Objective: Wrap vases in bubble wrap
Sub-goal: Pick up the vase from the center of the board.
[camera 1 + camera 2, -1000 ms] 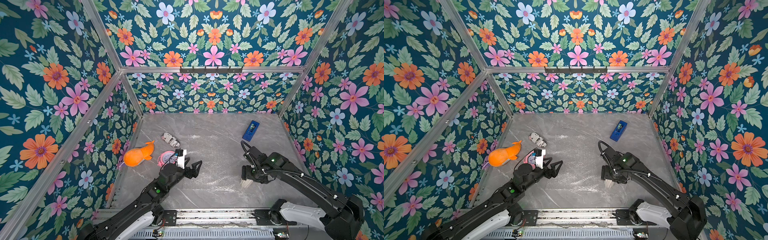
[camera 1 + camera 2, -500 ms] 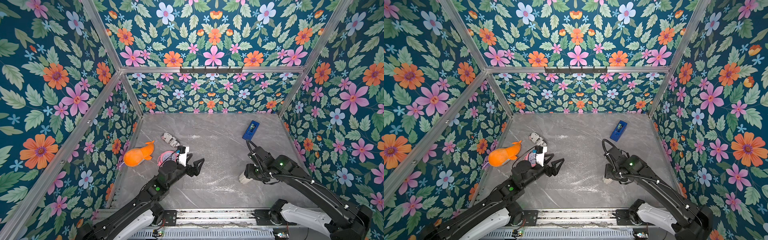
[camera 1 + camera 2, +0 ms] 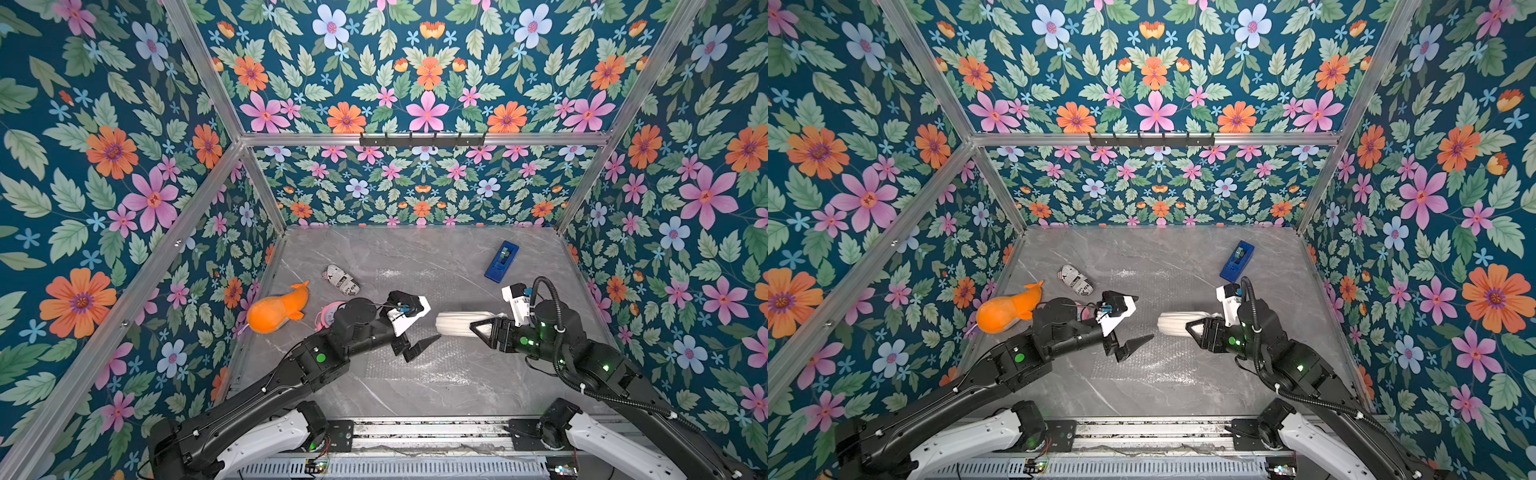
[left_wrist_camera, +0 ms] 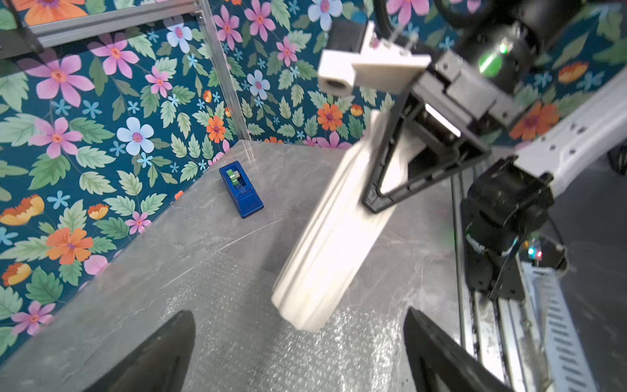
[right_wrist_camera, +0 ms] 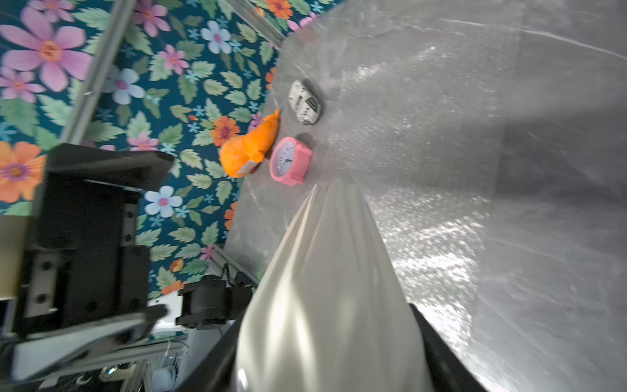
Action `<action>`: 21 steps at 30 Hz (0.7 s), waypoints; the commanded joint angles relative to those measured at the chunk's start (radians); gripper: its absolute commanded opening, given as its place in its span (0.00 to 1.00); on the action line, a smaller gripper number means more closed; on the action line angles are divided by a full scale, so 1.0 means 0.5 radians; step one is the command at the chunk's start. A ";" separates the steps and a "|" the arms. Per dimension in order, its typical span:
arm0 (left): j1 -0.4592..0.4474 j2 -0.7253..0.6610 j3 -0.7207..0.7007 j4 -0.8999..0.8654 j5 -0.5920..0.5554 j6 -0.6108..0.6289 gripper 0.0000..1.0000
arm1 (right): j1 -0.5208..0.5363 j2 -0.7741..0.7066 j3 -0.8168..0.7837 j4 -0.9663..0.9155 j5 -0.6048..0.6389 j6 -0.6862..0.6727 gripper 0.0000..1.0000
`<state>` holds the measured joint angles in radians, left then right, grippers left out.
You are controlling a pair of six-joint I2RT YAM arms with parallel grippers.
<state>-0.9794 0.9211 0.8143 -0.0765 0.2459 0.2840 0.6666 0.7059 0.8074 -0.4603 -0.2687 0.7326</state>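
Note:
The cream ribbed vase (image 3: 455,323) (image 3: 1177,324) lies roughly level, held by its neck end in my right gripper (image 3: 478,326) (image 3: 1194,326), which is shut on it. In the right wrist view the vase (image 5: 325,288) fills the space between the black fingers (image 5: 437,353). Its base end (image 4: 315,264) hangs over the bubble wrap (image 3: 432,365) (image 4: 258,346), a clear sheet spread flat on the grey table. My left gripper (image 3: 424,348) (image 3: 1137,348) (image 4: 298,314) stands wide open just short of the vase's base, holding nothing.
A blue tape dispenser (image 3: 501,261) lies at the back right. On the left are a newspaper-print cylinder (image 3: 340,279), an orange plush (image 3: 276,309) and a pink clock (image 5: 291,161). Flowered walls enclose three sides, and a metal rail (image 3: 415,428) runs along the front.
My right gripper closed on the vase at the near right, lifted it and swung it level toward the centre. My left gripper opened wider and reached right toward the vase.

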 commanded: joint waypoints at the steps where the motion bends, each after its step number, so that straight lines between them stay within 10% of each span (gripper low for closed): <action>1: -0.065 0.048 0.037 -0.080 -0.135 0.323 1.00 | 0.005 -0.001 -0.047 0.595 -0.211 0.051 0.45; 14: -0.162 0.240 0.132 -0.086 -0.521 0.541 0.99 | 0.088 0.069 -0.150 0.905 -0.358 0.163 0.45; 21: -0.176 0.257 0.127 -0.063 -0.466 0.557 0.71 | 0.098 0.101 -0.191 0.963 -0.355 0.193 0.46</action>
<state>-1.0653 1.0538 0.8742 -0.1349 0.0051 0.5602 0.7139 0.7559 0.7109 -0.0742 -0.4389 0.8162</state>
